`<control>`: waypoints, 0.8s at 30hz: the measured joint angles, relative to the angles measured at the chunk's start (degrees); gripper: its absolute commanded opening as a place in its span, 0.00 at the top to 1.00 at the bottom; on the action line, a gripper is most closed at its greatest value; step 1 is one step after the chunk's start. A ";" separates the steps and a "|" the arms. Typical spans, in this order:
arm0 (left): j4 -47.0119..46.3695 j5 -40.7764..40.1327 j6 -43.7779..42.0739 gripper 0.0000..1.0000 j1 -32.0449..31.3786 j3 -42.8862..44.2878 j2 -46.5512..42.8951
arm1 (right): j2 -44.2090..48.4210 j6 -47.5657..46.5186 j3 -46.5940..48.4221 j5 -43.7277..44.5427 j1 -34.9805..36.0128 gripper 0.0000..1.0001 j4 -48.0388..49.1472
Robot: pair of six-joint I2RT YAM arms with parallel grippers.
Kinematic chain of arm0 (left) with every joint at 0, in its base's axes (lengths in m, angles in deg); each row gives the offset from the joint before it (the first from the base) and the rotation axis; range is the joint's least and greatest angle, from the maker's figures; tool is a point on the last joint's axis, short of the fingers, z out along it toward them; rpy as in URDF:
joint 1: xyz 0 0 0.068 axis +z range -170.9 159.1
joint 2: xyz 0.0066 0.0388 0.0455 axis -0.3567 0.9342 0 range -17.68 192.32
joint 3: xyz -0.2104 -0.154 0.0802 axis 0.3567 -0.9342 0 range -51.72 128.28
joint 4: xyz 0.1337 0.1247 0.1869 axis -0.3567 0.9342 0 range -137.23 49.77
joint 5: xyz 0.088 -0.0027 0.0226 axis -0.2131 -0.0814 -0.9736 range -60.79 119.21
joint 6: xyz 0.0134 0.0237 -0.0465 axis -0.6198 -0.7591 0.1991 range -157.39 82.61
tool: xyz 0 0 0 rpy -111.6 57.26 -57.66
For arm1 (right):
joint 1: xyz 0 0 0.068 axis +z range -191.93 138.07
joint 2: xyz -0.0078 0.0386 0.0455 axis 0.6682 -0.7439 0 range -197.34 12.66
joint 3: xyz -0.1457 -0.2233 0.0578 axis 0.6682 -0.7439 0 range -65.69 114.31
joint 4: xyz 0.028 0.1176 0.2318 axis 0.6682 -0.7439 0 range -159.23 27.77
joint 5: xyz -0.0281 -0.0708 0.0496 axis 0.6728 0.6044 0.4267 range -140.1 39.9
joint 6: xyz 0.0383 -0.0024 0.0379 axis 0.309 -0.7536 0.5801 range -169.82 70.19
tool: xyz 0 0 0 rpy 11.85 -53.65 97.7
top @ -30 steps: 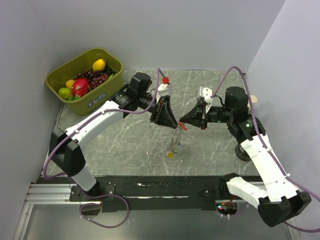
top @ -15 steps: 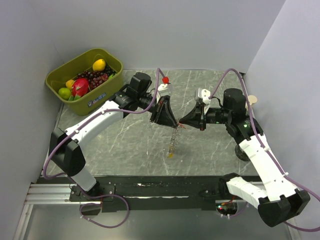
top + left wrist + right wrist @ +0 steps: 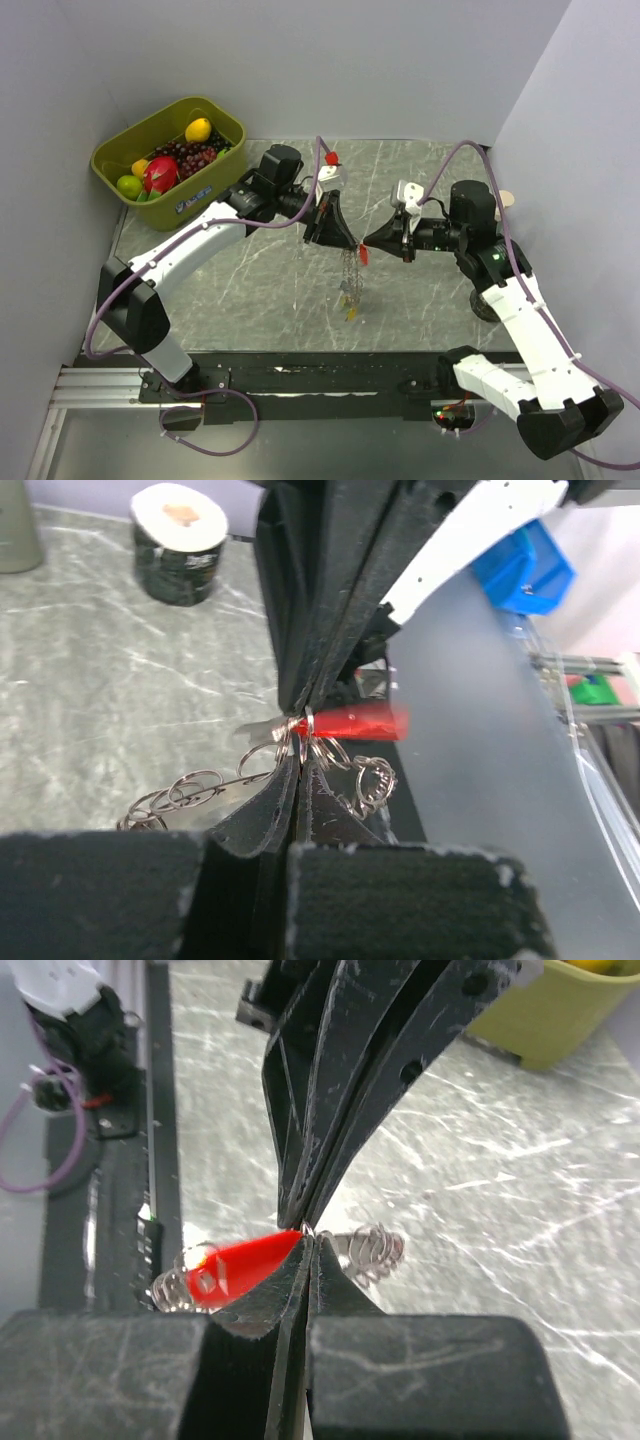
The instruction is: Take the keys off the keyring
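Progress is slight: no key lies loose on the bench that I can see, so count every one as left to free. The keyring hangs as a slack strand of coiled wire from the spot where your two arms meet tip to tip over the middle of the bench. Whether its low end touches the surface I cannot tell.

Your left jaws are pressed together on the chain at its top. In the left wrist view they nip a small loop of it just beside the red key. Your right jaws are pressed together too, pinching the narrow end of that red key, as the right wrist view shows.

A yellow key dangles at the strand's low end, attached. Other colours are too small to make out. By my reading you are at the first pull, working the red key off, with all the rest to follow.
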 measured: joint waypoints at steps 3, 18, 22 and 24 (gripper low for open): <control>-0.02 -2.21 0.00 0.99 -0.02 0.00 -0.74 | 0.70 -2.73 0.46 1.46 0.02 1.00 -1.79; 0.31 -4.37 -0.26 0.99 -0.07 0.00 -1.55 | 1.73 -6.03 -0.87 3.10 0.15 1.00 -1.55; 0.90 -4.68 -0.31 0.99 -0.07 0.04 -1.55 | 1.97 -7.76 -1.20 2.99 0.15 1.00 -2.12; 1.18 -4.83 -0.35 0.99 -0.07 0.15 -1.55 | 1.97 -9.11 -1.20 2.62 0.15 1.00 -2.73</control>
